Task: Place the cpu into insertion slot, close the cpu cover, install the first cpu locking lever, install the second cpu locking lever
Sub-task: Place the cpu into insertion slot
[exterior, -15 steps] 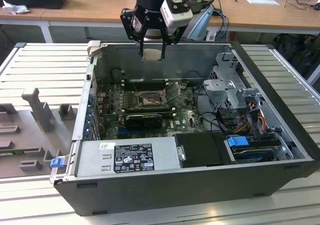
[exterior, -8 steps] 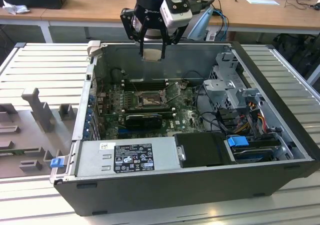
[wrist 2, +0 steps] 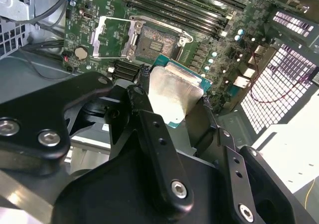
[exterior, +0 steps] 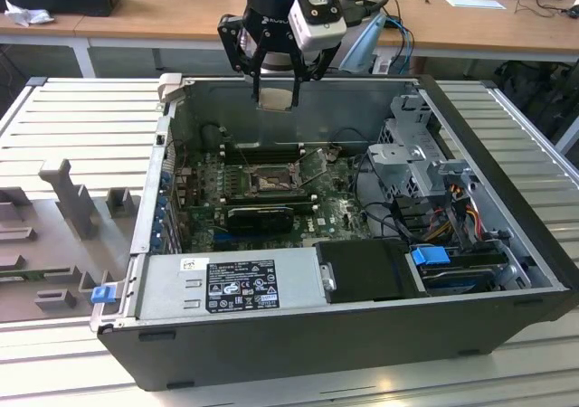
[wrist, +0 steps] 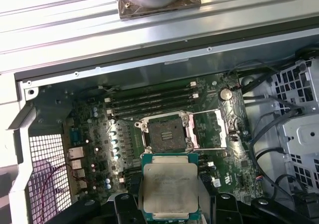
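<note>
Hovering above the open grey metal computer case (exterior: 362, 339), your black pincer (exterior: 274, 97) is clamped on the flat silvery square cpu (wrist: 169, 185). I'd keep it level and squared to the dark-rimmed, tan-centred insertion slot (wrist: 163, 135).

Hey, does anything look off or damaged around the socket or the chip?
Nothing clearly wrong. The gripper holds the cpu over the open case; the insertion slot is bare, its cpu cover swung open beside it. Only the cpu's top looks blotchy, perhaps residue.
</note>
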You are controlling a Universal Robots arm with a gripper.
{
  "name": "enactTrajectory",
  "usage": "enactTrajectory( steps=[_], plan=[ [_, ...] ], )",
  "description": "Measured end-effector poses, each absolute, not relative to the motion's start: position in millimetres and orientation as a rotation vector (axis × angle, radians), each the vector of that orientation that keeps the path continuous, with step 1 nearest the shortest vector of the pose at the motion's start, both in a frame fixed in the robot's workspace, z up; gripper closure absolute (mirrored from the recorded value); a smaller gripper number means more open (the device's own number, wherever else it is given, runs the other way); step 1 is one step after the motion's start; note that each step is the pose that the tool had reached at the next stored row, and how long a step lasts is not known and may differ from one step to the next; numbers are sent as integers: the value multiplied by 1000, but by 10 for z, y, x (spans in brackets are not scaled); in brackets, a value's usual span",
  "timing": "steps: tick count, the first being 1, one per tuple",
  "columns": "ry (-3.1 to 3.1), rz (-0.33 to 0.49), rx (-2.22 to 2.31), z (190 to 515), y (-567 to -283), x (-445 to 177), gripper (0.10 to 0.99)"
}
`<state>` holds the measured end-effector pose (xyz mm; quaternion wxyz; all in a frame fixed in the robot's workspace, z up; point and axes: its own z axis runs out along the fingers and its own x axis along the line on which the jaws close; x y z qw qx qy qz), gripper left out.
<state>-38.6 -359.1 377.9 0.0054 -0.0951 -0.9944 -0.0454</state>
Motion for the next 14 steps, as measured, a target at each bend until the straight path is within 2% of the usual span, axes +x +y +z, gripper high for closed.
enactTrajectory(
  steps=[14],
  plan=[
    [-3101,-142,-433,3771,-3591,-386,553]
  ],
)
